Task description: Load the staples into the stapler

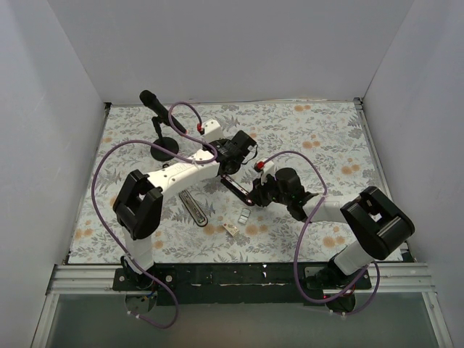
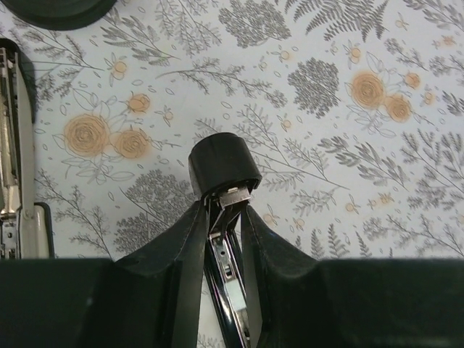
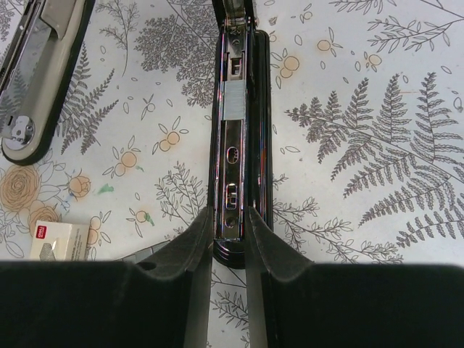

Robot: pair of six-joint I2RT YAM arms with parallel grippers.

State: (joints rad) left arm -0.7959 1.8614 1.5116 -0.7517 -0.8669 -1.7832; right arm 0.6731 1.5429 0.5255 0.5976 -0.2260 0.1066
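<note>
The stapler is opened out. A second, silver-grey stapler (image 1: 194, 209) lies on the table, also at the left edge of the left wrist view (image 2: 16, 145) and top left of the right wrist view (image 3: 43, 72). The held stapler's black top arm (image 1: 238, 188) with the chrome rail (image 3: 233, 145) stretches between both grippers. My left gripper (image 1: 230, 161) is shut on the arm's rounded end (image 2: 225, 163). My right gripper (image 1: 259, 196) is shut on the other end (image 3: 232, 239). A short silvery staple block (image 3: 233, 101) sits in the rail. Another block (image 1: 244, 215) and the small box (image 1: 230, 229) (image 3: 59, 241) lie on the table.
A black microphone (image 1: 154, 103) on a round stand (image 1: 164, 148) stands at the back left; its base shows at the top left of the left wrist view (image 2: 51, 7). Purple cables loop over both arms. White walls enclose the floral table (image 1: 326, 138).
</note>
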